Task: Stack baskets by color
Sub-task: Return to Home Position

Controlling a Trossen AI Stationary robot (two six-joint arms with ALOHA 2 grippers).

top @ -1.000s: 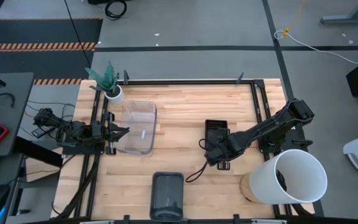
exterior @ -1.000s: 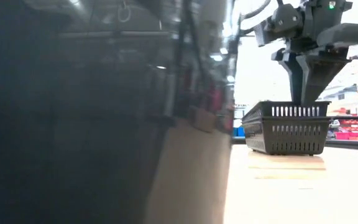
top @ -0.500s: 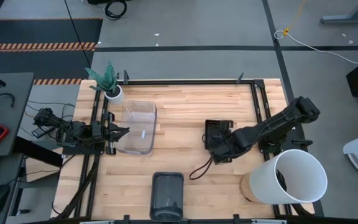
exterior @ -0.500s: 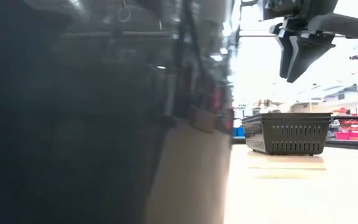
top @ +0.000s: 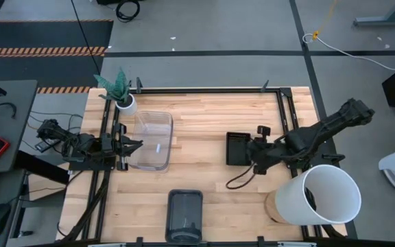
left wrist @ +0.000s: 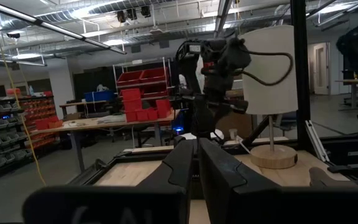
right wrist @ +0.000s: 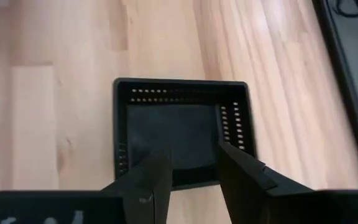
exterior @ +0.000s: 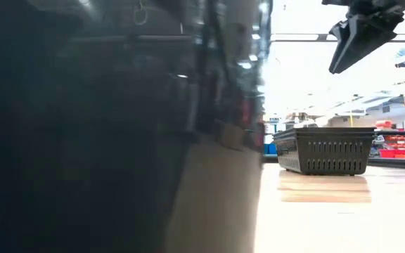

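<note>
A big white bucket point(top: 326, 194) stands at the right edge of the wooden bench point(top: 204, 113). A small white pot point(top: 126, 105) holding a green plant sits at the bench's far left corner. Red bins point(left wrist: 143, 102) fill shelves beyond.

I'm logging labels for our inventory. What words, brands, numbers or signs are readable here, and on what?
None can be read in any view.
Pale marks on the housing of the left gripper, left wrist view: too blurred to read.
Pale marks on the housing of the right gripper, right wrist view: too blurred to read.
Black slotted basket: no label shows.
</note>
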